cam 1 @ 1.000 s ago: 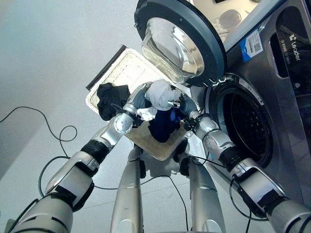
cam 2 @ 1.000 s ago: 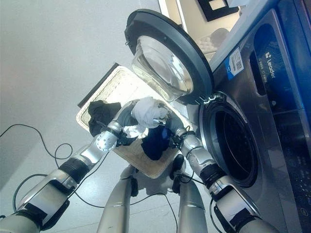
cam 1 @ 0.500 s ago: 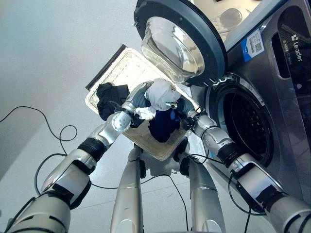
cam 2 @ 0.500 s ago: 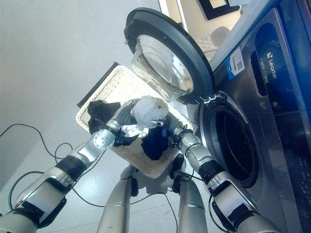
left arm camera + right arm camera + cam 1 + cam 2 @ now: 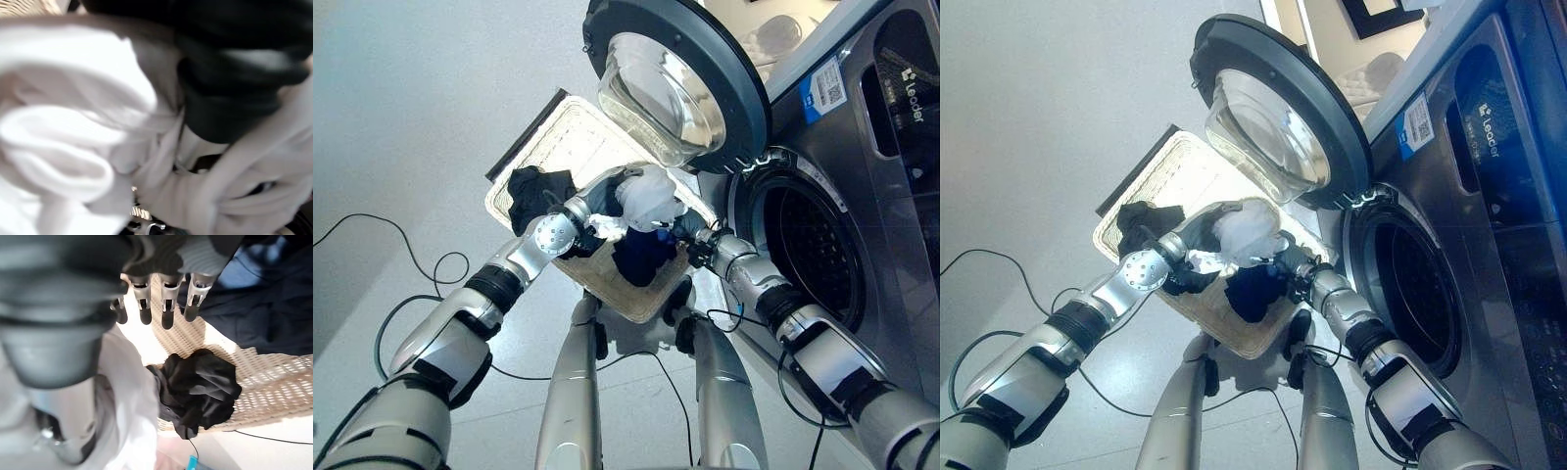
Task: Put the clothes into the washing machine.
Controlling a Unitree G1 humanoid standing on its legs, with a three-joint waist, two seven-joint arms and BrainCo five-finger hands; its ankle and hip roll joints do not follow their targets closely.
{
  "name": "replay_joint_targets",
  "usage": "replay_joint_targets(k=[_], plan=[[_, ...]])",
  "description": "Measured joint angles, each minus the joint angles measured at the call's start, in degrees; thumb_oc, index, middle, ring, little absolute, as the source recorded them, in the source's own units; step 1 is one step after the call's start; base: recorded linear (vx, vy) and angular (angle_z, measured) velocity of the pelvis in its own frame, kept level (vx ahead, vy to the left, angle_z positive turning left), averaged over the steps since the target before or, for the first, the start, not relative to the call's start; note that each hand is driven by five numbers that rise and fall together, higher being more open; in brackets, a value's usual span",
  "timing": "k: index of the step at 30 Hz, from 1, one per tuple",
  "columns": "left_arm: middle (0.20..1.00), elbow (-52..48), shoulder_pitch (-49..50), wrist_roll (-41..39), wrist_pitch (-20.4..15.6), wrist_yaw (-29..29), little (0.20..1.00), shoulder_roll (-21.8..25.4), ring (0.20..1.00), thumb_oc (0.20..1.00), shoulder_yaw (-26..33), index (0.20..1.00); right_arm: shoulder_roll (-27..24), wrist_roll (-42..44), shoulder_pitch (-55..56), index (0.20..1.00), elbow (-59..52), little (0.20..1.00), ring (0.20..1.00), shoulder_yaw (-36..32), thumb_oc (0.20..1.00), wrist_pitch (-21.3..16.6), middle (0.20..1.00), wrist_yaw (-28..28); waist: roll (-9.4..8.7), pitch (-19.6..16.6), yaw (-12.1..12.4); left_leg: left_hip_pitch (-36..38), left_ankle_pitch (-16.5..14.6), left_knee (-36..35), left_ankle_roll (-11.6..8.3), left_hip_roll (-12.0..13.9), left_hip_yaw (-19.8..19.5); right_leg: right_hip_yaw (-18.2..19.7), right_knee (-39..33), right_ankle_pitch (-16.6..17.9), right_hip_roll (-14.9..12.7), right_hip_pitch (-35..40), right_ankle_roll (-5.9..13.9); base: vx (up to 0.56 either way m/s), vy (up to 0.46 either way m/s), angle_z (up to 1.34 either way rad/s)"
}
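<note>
My left hand is curled round a white garment and holds the bundle above the wicker basket. The left wrist view shows that white cloth pressed up close. My right hand hovers just right of the bundle, over a dark blue garment lying in the basket; its fingers are straight and hold nothing. A black garment is heaped in the basket's far left corner. The washing machine's drum stands open to the right.
The round glass door is swung wide above the basket, close over both hands. The grey machine front fills the right side. Bare pale floor lies to the left of the basket.
The left hand has carried the white bundle a little to the right, toward the drum. The right hand has shifted slightly and stays beside the bundle.
</note>
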Motion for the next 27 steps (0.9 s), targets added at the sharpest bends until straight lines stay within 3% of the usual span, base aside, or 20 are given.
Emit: replay_joint_targets(k=[3, 4, 5, 6, 7, 11, 21, 22, 27], plan=[[0.200, 0.00, -0.82, 0.02, -0.07, -0.53, 0.200, 0.05, 0.200, 0.200, -0.73, 0.200, 0.00, 0.14, -0.09, 0.947, 0.63, 0.947, 0.947, -0.01, 0.947, 0.09, 0.947, 0.67, 0.00, 0.00, -0.02, 0.00, 0.00, 0.02, 0.01, -0.01, 0.01, 0.02, 0.02, 0.00, -0.01, -0.01, 0.00, 0.00, 0.000, 0.00], [0.200, 0.00, -1.13, 0.03, -0.12, -0.73, 0.200, 0.06, 0.200, 0.200, -0.92, 0.200, 0.06, 0.70, -0.13, 0.746, 1.22, 0.746, 0.746, 0.01, 0.746, 0.21, 0.746, 1.05, 0.00, 0.00, -0.04, 0.00, 0.00, 0.04, 0.00, -0.01, 0.01, 0.03, 0.04, 0.00, 0.00, -0.01, 0.00, 0.00, 0.000, 0.00], [0.200, 0.00, -1.18, 0.03, -0.13, -0.74, 0.200, 0.06, 0.200, 0.200, -0.92, 0.200, 0.12, 1.02, -0.13, 0.451, 1.31, 0.451, 0.451, 0.01, 0.451, 0.41, 0.451, 1.08, 0.00, 0.00, -0.07, 0.00, 0.00, 0.03, 0.00, 0.00, 0.02, 0.05, 0.04, 0.00, 0.00, -0.01, 0.00, 0.00, 0.000, 0.00], [0.200, 0.00, -1.26, 0.04, -0.18, -0.78, 0.200, 0.05, 0.200, 0.200, -0.99, 0.200, 0.25, 1.13, -0.14, 0.235, 1.31, 0.235, 0.235, 0.01, 0.235, 0.63, 0.235, 1.08, 0.00, 0.00, -0.05, 0.00, 0.00, 0.03, 0.01, -0.01, 0.03, 0.08, 0.04, 0.00, 0.02, -0.04, 0.00, 0.00, 0.000, 0.00], [0.200, 0.00, -1.41, 0.04, -0.30, -0.78, 0.200, 0.04, 0.200, 0.200, -1.19, 0.200, 0.41, 1.38, -0.18, 0.200, 1.31, 0.200, 0.200, 0.00, 0.200, 0.67, 0.200, 1.00, 0.00, 0.00, -0.02, -0.01, 0.00, -0.03, 0.00, -0.01, 0.03, 0.13, 0.01, 0.00, 0.03, -0.11, 0.00, 0.00, 0.000, 0.00], [0.200, 0.00, -1.70, 0.05, -0.31, -0.83, 0.200, 0.04, 0.200, 0.200, -1.71, 0.200, 0.89, 2.24, -0.16, 0.200, 1.31, 0.200, 0.200, 0.01, 0.200, 0.64, 0.200, 0.46, 0.01, 0.00, -0.06, 0.00, 0.00, -0.09, 0.00, -0.03, 0.12, 0.19, 0.00, -0.01, 0.02, -0.15, 0.01, 0.00, 0.000, 0.00], [0.200, 0.00, -3.67, -0.18, -0.34, -0.79, 0.200, -0.29, 0.200, 0.200, -2.13, 0.200, 2.14, 5.70, -0.07, 0.200, 1.38, 0.200, 0.200, -0.08, 0.200, -4.33, 0.200, -3.32, 0.07, 0.00, -0.14, -0.07, 0.04, -0.69, -0.05, -0.07, 0.51, 0.51, -0.16, -0.05, 0.07, -0.82, 0.06, 0.00, 0.001, -0.01], [1.000, 0.00, -3.69, -0.18, -0.34, -0.78, 1.000, -0.38, 1.000, 1.000, -2.07, 1.000, 2.20, 6.03, -0.02, 0.200, 1.38, 0.200, 0.200, -0.08, 0.200, -4.63, 0.200, -3.57, 0.07, 0.00, -0.12, -0.11, 0.04, -0.77, -0.05, -0.10, 0.53, 0.57, -0.14, -0.05, 0.07, -0.94, 0.06, -0.01, 0.017, -0.04], [1.000, 0.00, -3.40, -0.18, -0.33, -0.79, 1.000, -1.14, 1.000, 1.000, -2.19, 1.000, 2.04, 7.80, 0.22, 0.200, 1.40, 0.200, 0.200, -0.89, 0.200, -6.41, 0.200, -5.83, 0.23, 0.09, -0.17, -0.13, 0.00, -0.97, -0.08, -0.14, 1.00, 1.16, -0.30, 0.00, 0.12, -1.37, 0.12, -0.01, 0.013, -0.03]])
